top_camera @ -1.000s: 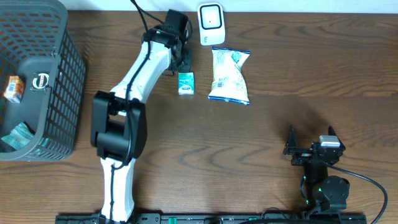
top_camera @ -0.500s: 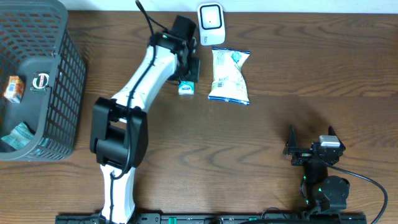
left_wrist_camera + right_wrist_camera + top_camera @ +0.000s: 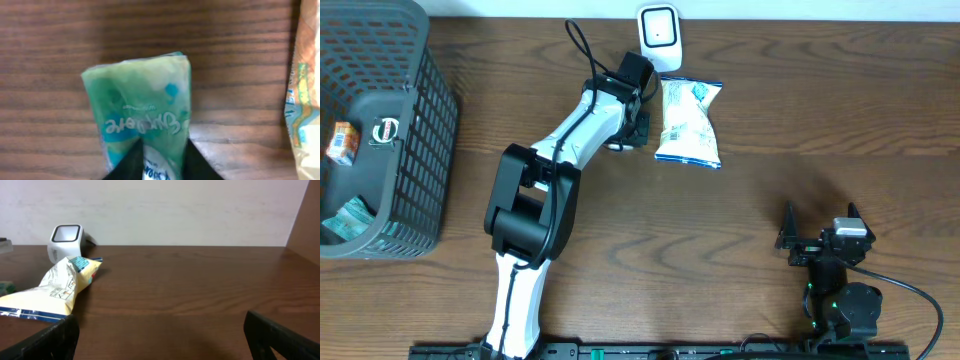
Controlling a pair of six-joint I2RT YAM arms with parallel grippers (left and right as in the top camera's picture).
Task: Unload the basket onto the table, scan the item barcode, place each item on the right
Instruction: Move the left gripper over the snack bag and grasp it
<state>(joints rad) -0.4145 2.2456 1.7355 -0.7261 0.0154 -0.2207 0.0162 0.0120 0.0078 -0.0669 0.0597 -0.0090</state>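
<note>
**Green packet not yet pinched, barcode side out of sight**

The left fingers (image 3: 127,167) are closing in on the near end of the green packet (image 3: 142,110), not yet squeezing it. Only their dark tips are showing at the bottom of the left wrist view. The packet is lying on the counter (image 3: 790,110) just left of the snack bag (image 3: 688,122). Its printed script is reading upside down and blurred, and no barcode is visible on the face that is showing.

From overhead, the left arm (image 3: 582,128) is stretching across and covering the packet almost completely. The snack bag is cut off at the right edge of the left wrist view. The white scanner (image 3: 659,28) is standing at the far edge of the counter, just beyond the bag, with its window facing up.

The right fingers (image 3: 282,335) are standing wide apart with nothing between them, well above the near right part of the counter. The basket (image 3: 425,110) is running off the left edge of the overhead view, and its contents are too small to name.
</note>
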